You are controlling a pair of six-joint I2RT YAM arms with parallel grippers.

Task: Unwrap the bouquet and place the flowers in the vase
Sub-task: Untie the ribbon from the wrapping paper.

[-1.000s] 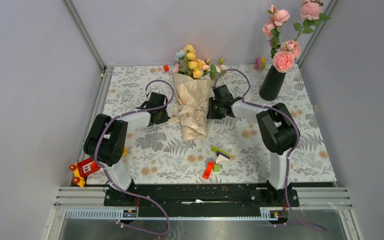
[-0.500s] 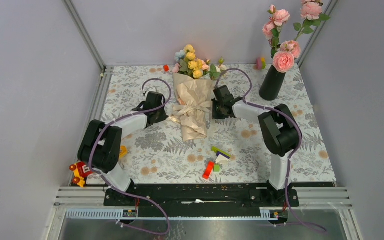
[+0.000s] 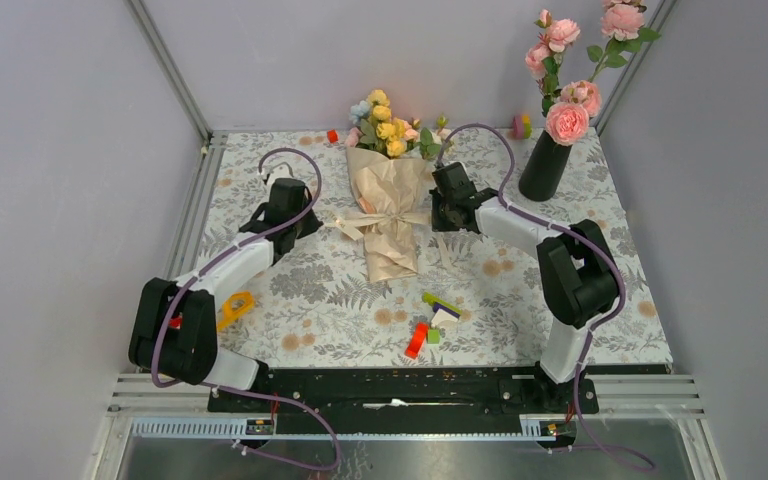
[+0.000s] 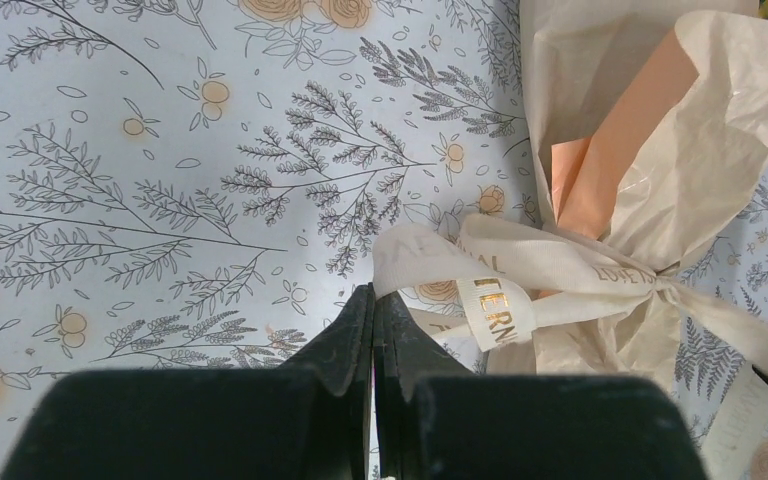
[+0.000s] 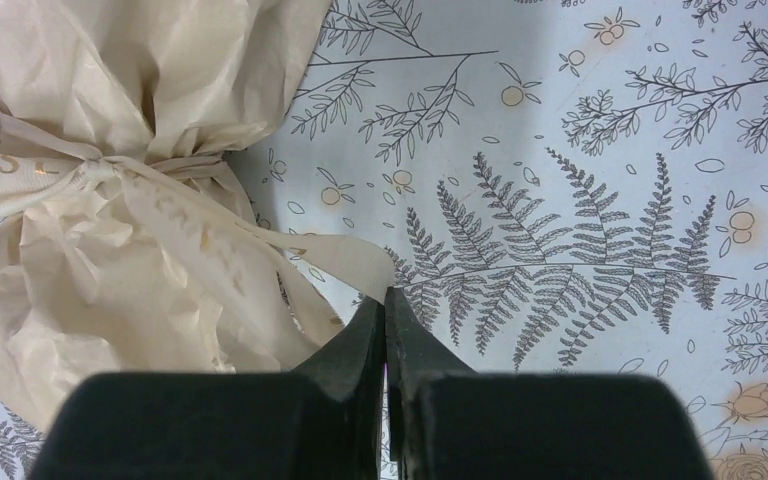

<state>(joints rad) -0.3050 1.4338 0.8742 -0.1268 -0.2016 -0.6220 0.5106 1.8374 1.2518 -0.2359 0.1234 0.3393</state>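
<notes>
The bouquet (image 3: 388,222) lies flat on the middle of the floral-patterned table (image 3: 310,290), between the two arms. Its wrapped stem end points toward the arm bases, and its flowers (image 3: 385,122) (yellow, pink, pale blue and cream) are at the far end, near the back edge. The crinkled beige paper is on and gathered at the waist, where a cream ribbon (image 4: 520,285) with gold lettering is knotted around it. The left wrist view shows a peach inner sheet inside the beige one.

The left gripper (image 4: 373,305) sits just to the left of the bouquet with its jaws pressed together on a loop of the ribbon, which runs from the fingertips back to the knot. The right gripper (image 5: 385,305) sits just to the right of the bouquet, jaws likewise clamped, with the end of a ribbon tail caught at their tips. From above, that tail stretches out sideways from the knot.

The vase (image 3: 545,165), black and glossy, stands upright at the far right of the table, well apart from the bouquet, and holds tall pink roses (image 3: 565,95). A few coloured toy blocks (image 3: 430,322) lie on the near side of the table, in front of the bouquet's stem end. A yellow piece (image 3: 232,308) lies beside the left arm.
</notes>
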